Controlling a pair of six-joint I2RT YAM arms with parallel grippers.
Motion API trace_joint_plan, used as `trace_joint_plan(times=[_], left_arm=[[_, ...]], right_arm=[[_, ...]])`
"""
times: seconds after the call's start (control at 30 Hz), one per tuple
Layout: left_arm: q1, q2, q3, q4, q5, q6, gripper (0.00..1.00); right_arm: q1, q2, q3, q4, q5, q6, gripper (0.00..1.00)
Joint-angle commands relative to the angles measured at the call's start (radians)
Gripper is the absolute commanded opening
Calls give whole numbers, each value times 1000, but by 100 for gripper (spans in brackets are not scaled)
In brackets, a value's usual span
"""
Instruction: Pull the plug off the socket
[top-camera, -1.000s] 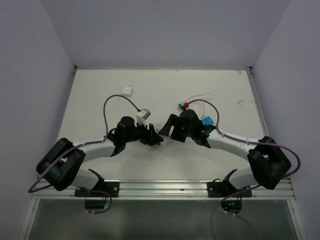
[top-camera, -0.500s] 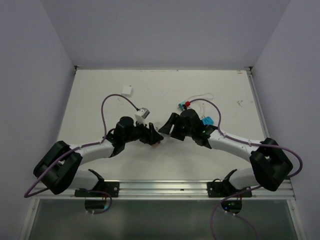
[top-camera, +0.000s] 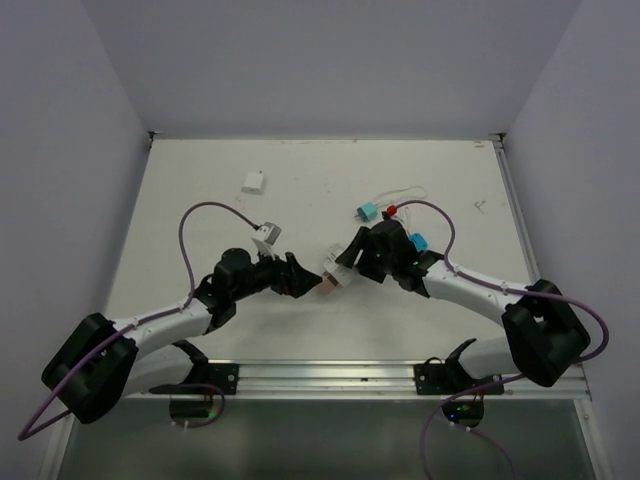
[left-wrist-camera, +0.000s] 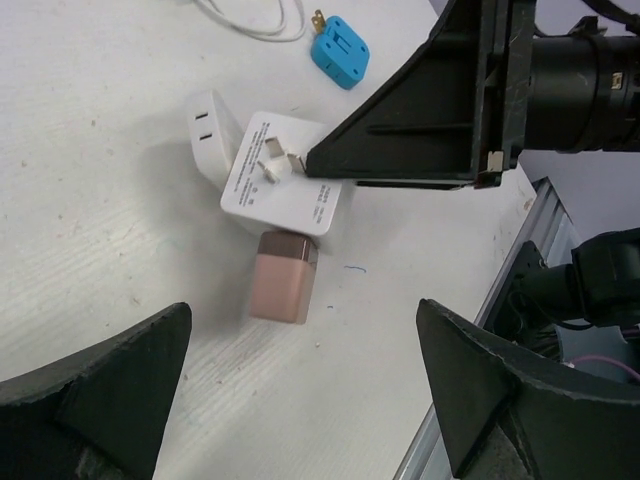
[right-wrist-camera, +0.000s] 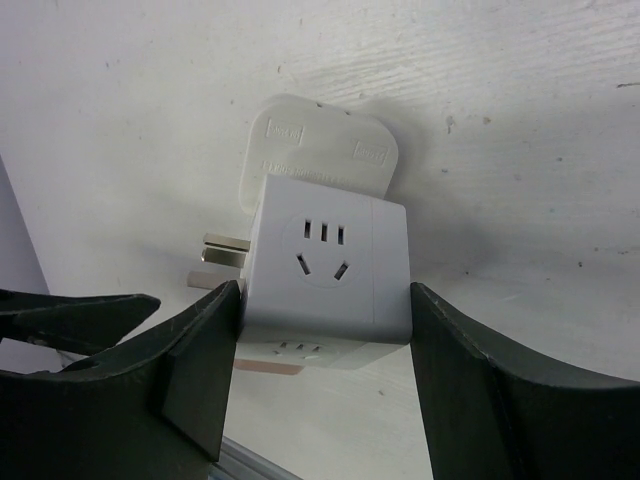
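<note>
Socket (right-wrist-camera: 325, 265) sits around the middle of the worktop (left-wrist-camera: 90, 230), squeezed between the right fingers (right-wrist-camera: 200, 370), one on each side face. The pink plug (left-wrist-camera: 283, 288) lies flat, butted against one side of the cube. I can't tell if its pins are still seated. The left fingers (left-wrist-camera: 100, 390) are spread wide above it, holding nothing.

How I'd do it: drop the left fingers over the pink plug's long sides and grab it a bit back from the seam. Then pull straight out along the pins, no twisting. The right side needs a firm clamp so the cube doesn't slide along.

Count, going outward:
- one socket
- one pink plug
- one white plug (left-wrist-camera: 210, 135) tucked against the socket
- two blue plugs (top-camera: 367, 212) (top-camera: 417, 243)
- one thin white cable (top-camera: 405, 192)
- one flat white block (top-camera: 254, 181), well apart
</note>
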Motion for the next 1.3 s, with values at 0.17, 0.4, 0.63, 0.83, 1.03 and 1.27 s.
trace_joint_plan(times=[0.17,0.4,0.63,0.83,1.03,1.27], left_arm=[[-17,85,-36,113,-20,-10,91],[-81,237,23,214,-29,-25,84],[-113,355,35,348,-32,-42,79],[-118,429,73,383,-36,-30,74],[-116,479,125,383,-43,-2,72],[-116,510,159,359,-49,33,68]], right_arm=[[-57,-45,-20,62,-25,17,0],[-73,-42,-40,85,-59,39,0],[-105,-33,-78,133,-114,83,0],[-129,-31,-98,161,-135,102,0],[-140,-18,-103,164,-157,106,0],[-175,-2,-118,197,-214,108,0]])
